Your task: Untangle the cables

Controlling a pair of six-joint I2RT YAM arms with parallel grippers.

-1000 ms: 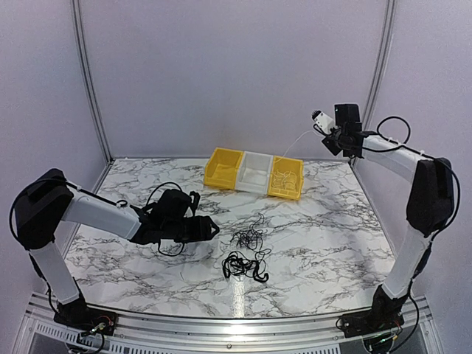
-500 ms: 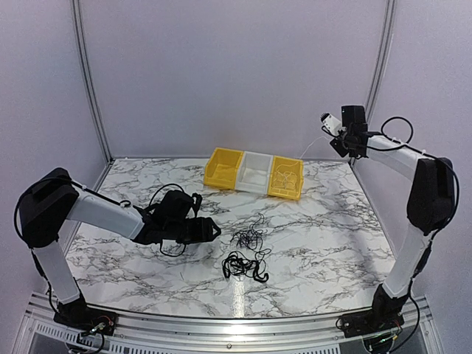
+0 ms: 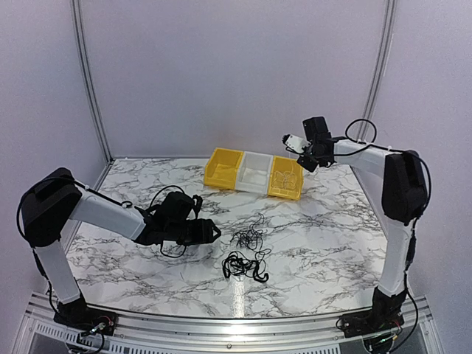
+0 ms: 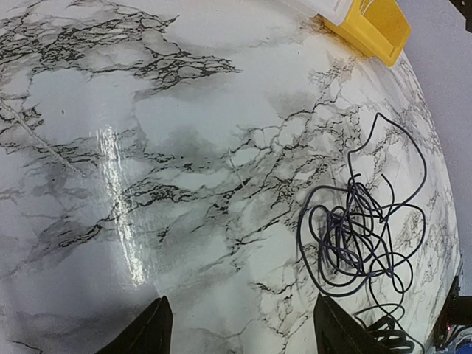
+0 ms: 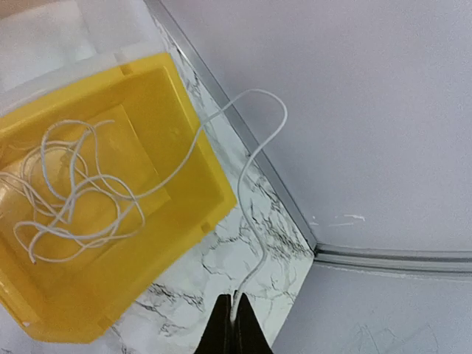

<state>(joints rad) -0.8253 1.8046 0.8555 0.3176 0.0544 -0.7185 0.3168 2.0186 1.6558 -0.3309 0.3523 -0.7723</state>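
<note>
Top external, near to far: lying mid-table (image 3: 332, 236) toward the near edge, black cables (image 3: 243, 264) in two loose bundles. Just left, low, spread wide and empty: left gripper (image 3: 214, 231). At far edge, white cable (image 3: 284, 177) heaped in right yellow bin (image 3: 284, 194), one strand pinched by clenched right gripper (image 3: 295, 141) above.

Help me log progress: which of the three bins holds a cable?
The yellow bin at the right end: white cable lies coiled inside. The white middle bin and left yellow bin show none.
</note>
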